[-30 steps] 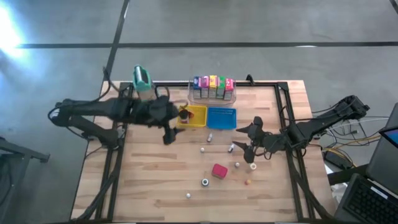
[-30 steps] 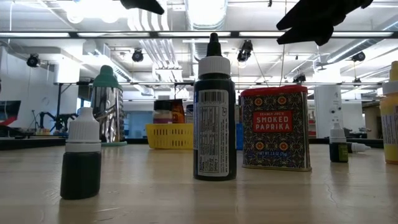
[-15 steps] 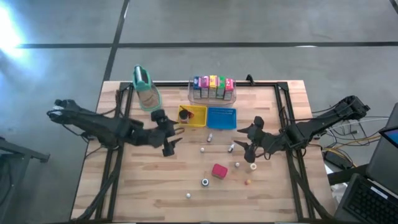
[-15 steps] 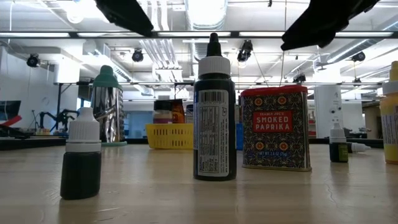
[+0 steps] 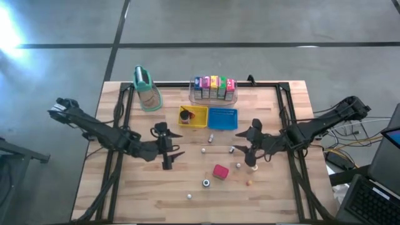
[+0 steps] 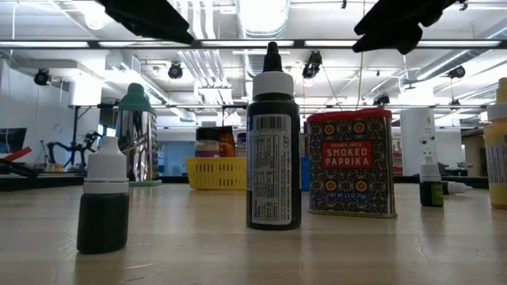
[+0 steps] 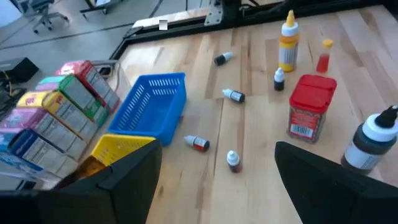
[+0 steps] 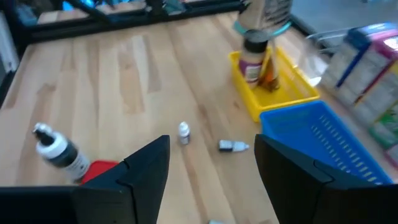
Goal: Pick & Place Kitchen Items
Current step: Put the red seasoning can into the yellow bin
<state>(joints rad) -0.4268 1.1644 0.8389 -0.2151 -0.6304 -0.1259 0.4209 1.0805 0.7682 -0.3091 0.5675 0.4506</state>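
Presently: right gripper [image 5: 249, 148], jaws spread and empty, hovers beside small white-capped dropper bottle [image 5: 232, 149]; lower squarely, then close.

I see a wooden table [image 5: 144, 187] on a grey concrete floor [image 5: 250, 22] crossed by dark lines; beyond it, ceiling strip lights [image 6: 261, 43], pipes and ducts.

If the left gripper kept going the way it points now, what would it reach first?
Probably the small dropper bottle standing on the table between the open left gripper fingers; the red paprika tin stands farther on, off to one side. Depth is unclear.
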